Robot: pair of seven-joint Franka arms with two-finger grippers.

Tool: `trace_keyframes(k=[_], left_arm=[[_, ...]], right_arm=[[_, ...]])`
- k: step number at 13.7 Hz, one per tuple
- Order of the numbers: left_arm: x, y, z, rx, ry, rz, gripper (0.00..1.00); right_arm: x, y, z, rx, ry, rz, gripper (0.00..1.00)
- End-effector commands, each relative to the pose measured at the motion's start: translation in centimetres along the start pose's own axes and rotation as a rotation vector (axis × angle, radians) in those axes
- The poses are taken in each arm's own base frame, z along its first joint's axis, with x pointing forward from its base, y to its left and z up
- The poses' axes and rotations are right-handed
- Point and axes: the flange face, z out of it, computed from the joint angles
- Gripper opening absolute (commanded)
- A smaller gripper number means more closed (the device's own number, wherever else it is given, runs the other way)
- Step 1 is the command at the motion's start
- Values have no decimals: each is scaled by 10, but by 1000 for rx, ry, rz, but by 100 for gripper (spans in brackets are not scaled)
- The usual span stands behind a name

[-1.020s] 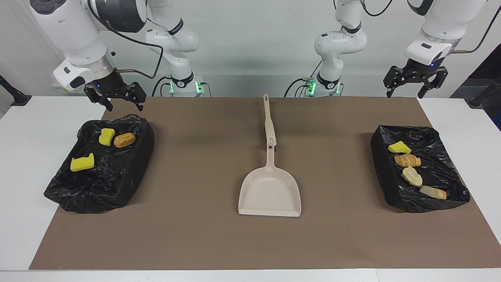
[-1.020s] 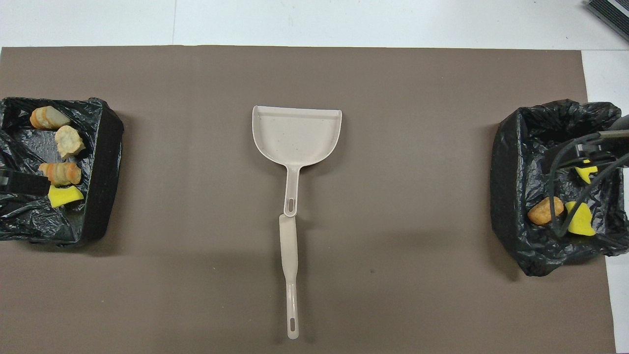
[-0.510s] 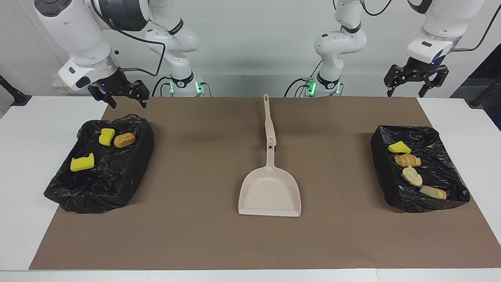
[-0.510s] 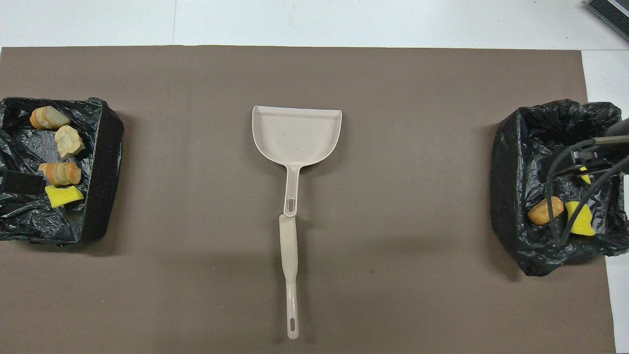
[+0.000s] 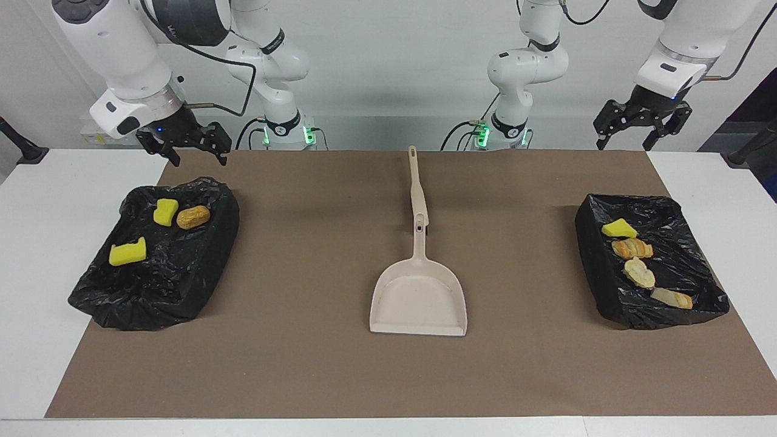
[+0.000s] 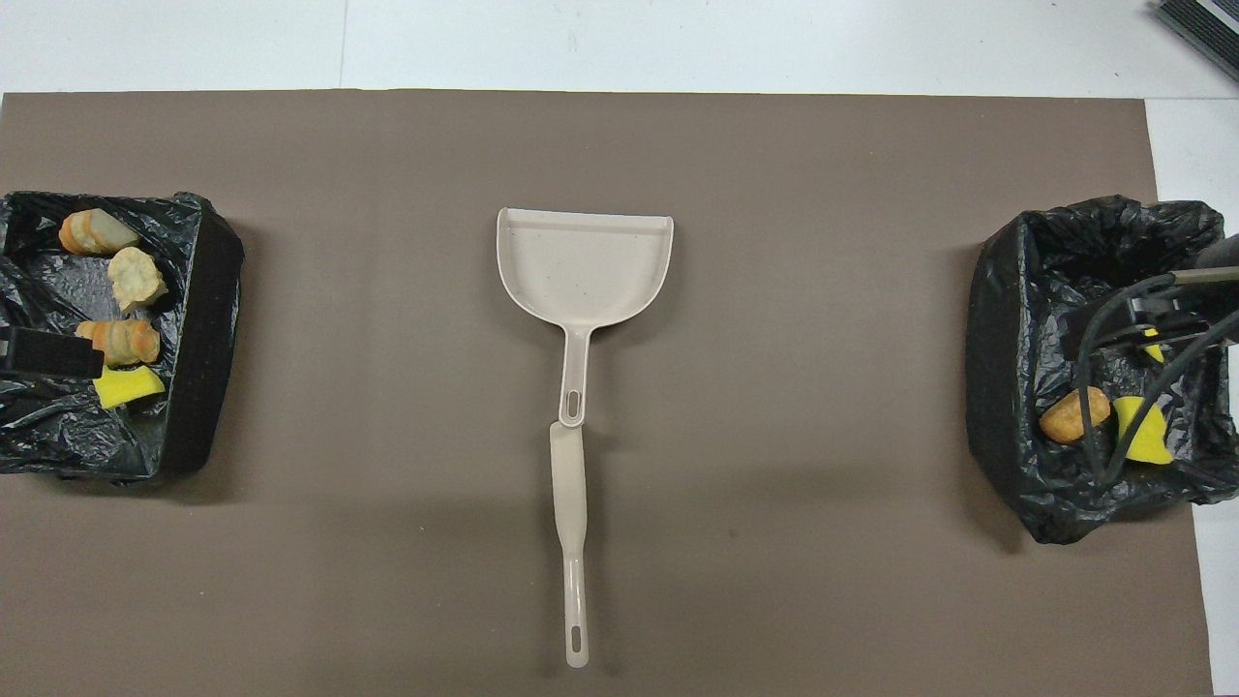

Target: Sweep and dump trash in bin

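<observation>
The trash lies in two bins lined with black bags. The bin [image 5: 152,303] toward the right arm's end holds two yellow sponge chunks [image 5: 165,211] [image 5: 127,252] and a brown lump [image 5: 193,216]. The bin [image 5: 592,261] toward the left arm's end holds a yellow chunk [image 5: 619,229] and three bread-like lumps [image 5: 632,248]. My right gripper [image 5: 199,159] hangs open and empty high over its bin's edge. My left gripper [image 5: 624,145] is open and empty, raised above the other bin.
A beige dustpan [image 5: 419,297] lies mid-mat with its mouth away from the robots. A beige brush [image 5: 416,182] lies end to end with the dustpan's handle, nearer to the robots. The brown mat [image 5: 303,364] covers most of the white table.
Both grippers have shifted slightly over their bins. The trash, dustpan and brush have not moved.
</observation>
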Motion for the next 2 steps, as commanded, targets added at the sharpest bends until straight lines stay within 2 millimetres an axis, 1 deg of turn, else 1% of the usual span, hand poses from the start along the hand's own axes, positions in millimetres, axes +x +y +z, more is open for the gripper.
trace_keyframes(k=[1, 2], left_arm=[[-3, -4, -5, -14, 5, -30, 100], [-3, -6, -5, -13, 5, -28, 100]], right_arm=[[1, 0, -3, 5, -11, 2, 100], [1, 0, -3, 5, -13, 2, 100]])
